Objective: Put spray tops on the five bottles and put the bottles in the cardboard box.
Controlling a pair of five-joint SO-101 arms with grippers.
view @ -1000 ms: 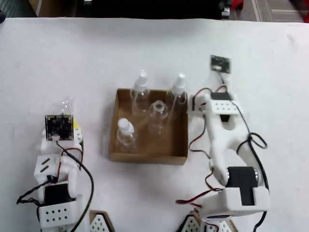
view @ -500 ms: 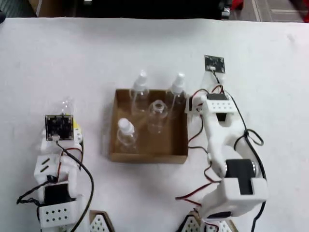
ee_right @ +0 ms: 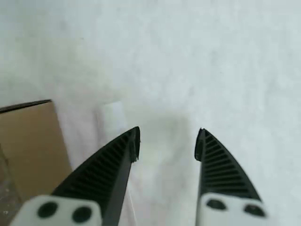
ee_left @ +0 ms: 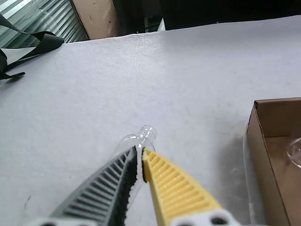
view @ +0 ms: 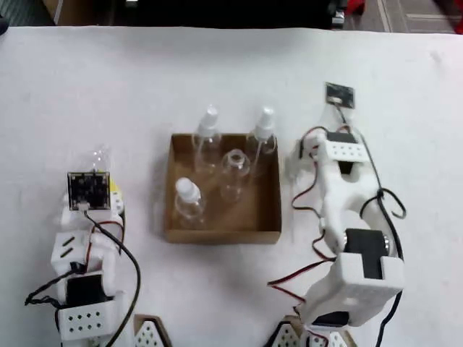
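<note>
Bottle [ee_left: 145,133], capless, lying on table under nearly closed jaws of left gripper [ee_left: 141,150], long axis in line with fingers, neck pointing away, well left of cardboard box [view: 221,233]. Holds four bottles, middle one [view: 234,168] lacking a spray top. Right gripper [ee_right: 167,141] spread wide over bare table [ee_right: 225,56] just right of box.

The white tabletop [view: 108,79] carries a shallow brown cardboard box [view: 221,233] of clear plastic bottles [view: 189,207], most with white spray tops [view: 210,117]. The left gripper [ee_left: 140,150] has one ribbed grey finger and one ribbed yellow, and the right gripper [ee_right: 168,136] has ribbed black fingers [ee_right: 113,165]. The white arms [view: 340,189] trail red and black wires [view: 300,196].
</note>
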